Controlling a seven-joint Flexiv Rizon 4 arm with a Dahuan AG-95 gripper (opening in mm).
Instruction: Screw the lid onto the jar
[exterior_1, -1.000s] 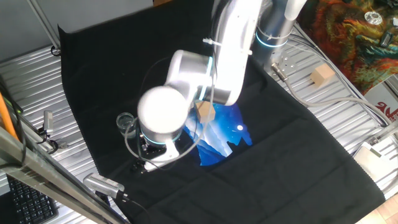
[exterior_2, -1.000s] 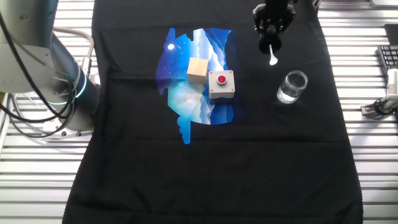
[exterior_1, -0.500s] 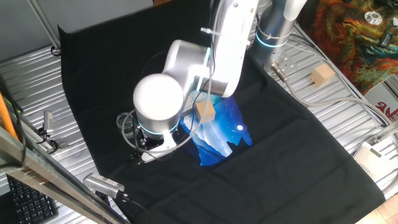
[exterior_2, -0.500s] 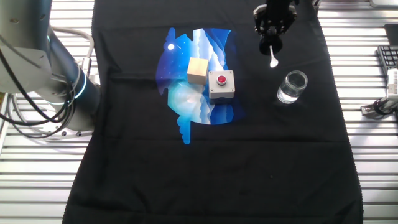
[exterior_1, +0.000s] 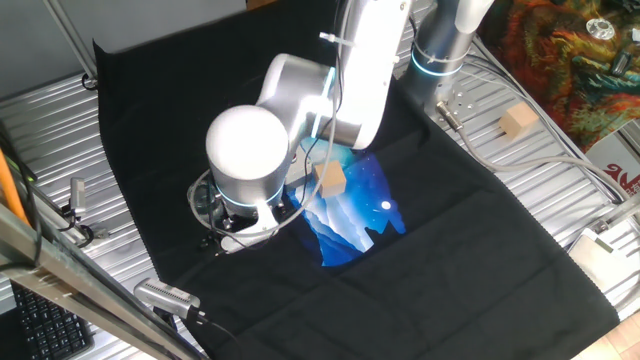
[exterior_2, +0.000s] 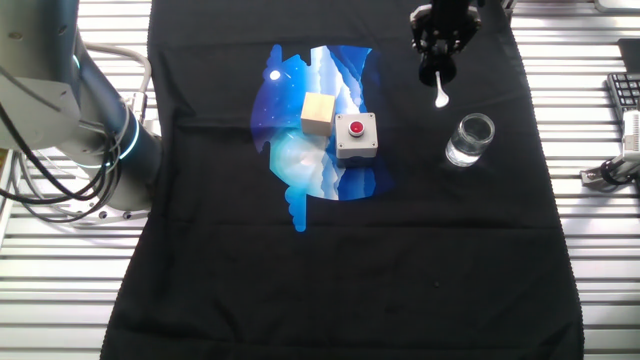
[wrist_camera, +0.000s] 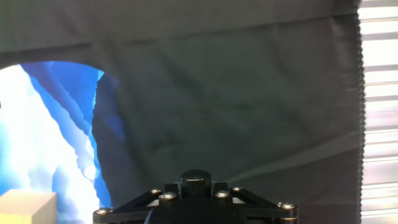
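Hand: the hand (exterior_2: 437, 62) hangs at the upper right of the other fixed view, clenched on the lid (exterior_2: 435, 70); in one fixed view the arm's white wrist housing hides it.
Lid: a small black round cap gripped from above, with a thin white rounded-tip piece (exterior_2: 439, 94) pointing down toward the bench. Held this way, its open side probably faces down, ready to meet the jar mouth.
Jar: the jar (exterior_2: 469, 140) stands upright on the black cloth (exterior_2: 330, 270), lower right of the hand in that view and apart from it; in one fixed view only a sliver of glass (exterior_1: 200, 197) shows at the left of the wrist. Short, clear, thick-based cylinder, mouth open and uncovered.
Step in hand: my judgement is carrying the lid over to the jar; it is not yet above the mouth.
Next move calls for: centring the white piece over the opening before lowering and turning.
Bystanders: a tan wooden cube (exterior_2: 318, 112) and a grey box with a red button (exterior_2: 356, 135) sit side by side on the blue-and-white printed patch (exterior_2: 300, 165), left of the jar.
Surface: soft matte cloth, slightly creased, over a ribbed metal bench (exterior_2: 600, 260).
Hand view: shows cloth, the printed patch, the cube's corner and the ribbed bench; no jar.
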